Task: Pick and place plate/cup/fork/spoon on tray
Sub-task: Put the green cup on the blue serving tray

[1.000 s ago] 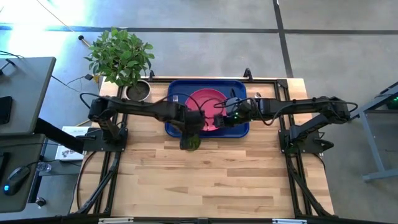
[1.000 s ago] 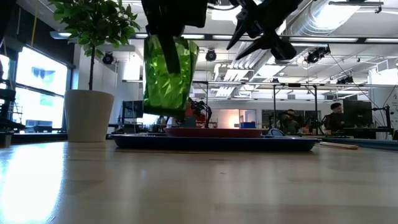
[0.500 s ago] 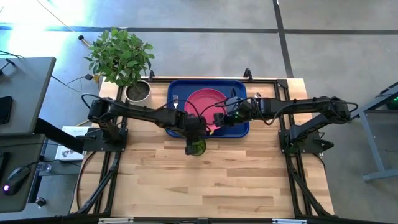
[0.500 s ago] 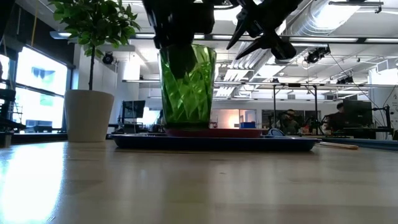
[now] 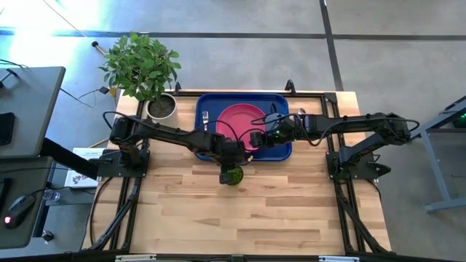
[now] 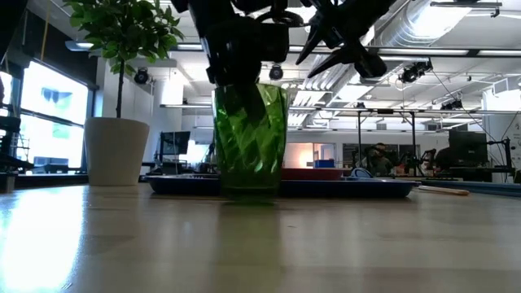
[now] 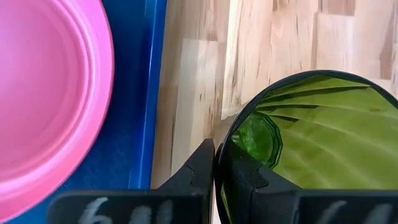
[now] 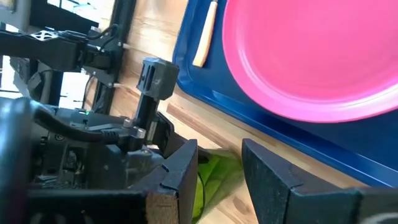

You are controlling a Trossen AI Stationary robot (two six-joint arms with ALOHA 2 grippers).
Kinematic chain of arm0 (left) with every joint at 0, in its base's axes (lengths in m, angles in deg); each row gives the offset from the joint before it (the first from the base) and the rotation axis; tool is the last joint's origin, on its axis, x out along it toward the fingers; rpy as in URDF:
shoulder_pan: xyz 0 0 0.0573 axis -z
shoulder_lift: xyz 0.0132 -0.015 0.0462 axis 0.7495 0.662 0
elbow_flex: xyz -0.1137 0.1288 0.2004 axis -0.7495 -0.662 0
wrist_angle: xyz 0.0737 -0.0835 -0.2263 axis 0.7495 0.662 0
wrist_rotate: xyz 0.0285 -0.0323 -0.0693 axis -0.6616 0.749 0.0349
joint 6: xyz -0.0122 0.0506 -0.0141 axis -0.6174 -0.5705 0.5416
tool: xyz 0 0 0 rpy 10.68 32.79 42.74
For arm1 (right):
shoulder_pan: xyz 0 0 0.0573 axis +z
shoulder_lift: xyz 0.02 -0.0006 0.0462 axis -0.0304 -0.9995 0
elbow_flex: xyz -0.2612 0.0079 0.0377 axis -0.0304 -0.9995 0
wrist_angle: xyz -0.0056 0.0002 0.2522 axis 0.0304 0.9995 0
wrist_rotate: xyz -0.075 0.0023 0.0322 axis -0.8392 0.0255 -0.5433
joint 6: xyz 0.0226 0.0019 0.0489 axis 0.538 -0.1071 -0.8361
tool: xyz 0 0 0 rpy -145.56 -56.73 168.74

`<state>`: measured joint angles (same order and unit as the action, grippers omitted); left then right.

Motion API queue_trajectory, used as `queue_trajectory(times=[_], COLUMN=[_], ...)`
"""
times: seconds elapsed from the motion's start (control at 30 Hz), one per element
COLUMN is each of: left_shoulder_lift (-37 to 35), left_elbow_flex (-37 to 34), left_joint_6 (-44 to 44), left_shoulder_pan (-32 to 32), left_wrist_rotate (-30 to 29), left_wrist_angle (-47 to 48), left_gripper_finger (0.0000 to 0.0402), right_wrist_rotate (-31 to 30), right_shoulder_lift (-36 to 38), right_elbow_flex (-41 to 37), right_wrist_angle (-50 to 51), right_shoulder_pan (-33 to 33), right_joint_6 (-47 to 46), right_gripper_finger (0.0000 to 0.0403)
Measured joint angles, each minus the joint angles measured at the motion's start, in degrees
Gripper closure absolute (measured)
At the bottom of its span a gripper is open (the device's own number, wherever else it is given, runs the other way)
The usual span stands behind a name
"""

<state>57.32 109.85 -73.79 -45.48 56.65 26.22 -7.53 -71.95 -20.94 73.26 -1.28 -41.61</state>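
Note:
My left gripper [image 5: 231, 161] is shut on the dark green translucent cup [image 5: 232, 175], just in front of the near edge of the blue tray [image 5: 280, 151]. The pink plate [image 5: 240, 125] lies in the tray, with the fork [image 5: 206, 118] beside it near the tray's left rim. The spoon [image 5: 301, 112] seems to lie just right of the tray. My right gripper [image 5: 255, 140] hangs open and empty over the tray's near part, above the plate's edge. My left gripper holds the cup by its rim [image 7: 219, 144], one finger inside the cup [image 7: 244, 180] and one outside [image 7: 200, 169]. The fingers come from above, pointing down. The cup [image 6: 248, 138] hangs slightly tilted, mouth up; its base is at table level, and I cannot tell whether it touches.
A grey-white plant pot [image 5: 161, 107] with a leafy plant stands at the table's far left corner. Bare wood table lies toward the near edge. People and equipment show in the room behind the table in the low view.
My left gripper has gone down and a little toward the table's right and near edges, still shut on the cup. The cup was higher and tipped; now it sits lower, its base down at table level in front of the tray.

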Motion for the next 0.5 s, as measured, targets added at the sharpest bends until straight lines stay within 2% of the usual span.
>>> queue_trajectory(times=[0.4, 0.5], left_shoulder_lift=[-0.1, -0.1], left_elbow_flex=[0.0, 0.0], left_joint_6=[0.0, -0.6], left_shoulder_pan=[0.0, 0.0], left_wrist_rotate=[0.0, 1.7], left_wrist_angle=[-0.1, -0.1], left_gripper_finger=[0.0354, 0.0340], right_wrist_rotate=[0.0, 0.0], right_shoulder_lift=[0.0, 0.0], right_elbow_flex=[0.0, 0.0], right_wrist_angle=[0.0, 0.1], right_shoulder_pan=[0.0, 0.0], right_joint_6=[0.6, 0.6], right_gripper_finger=[0.0286, 0.0286])
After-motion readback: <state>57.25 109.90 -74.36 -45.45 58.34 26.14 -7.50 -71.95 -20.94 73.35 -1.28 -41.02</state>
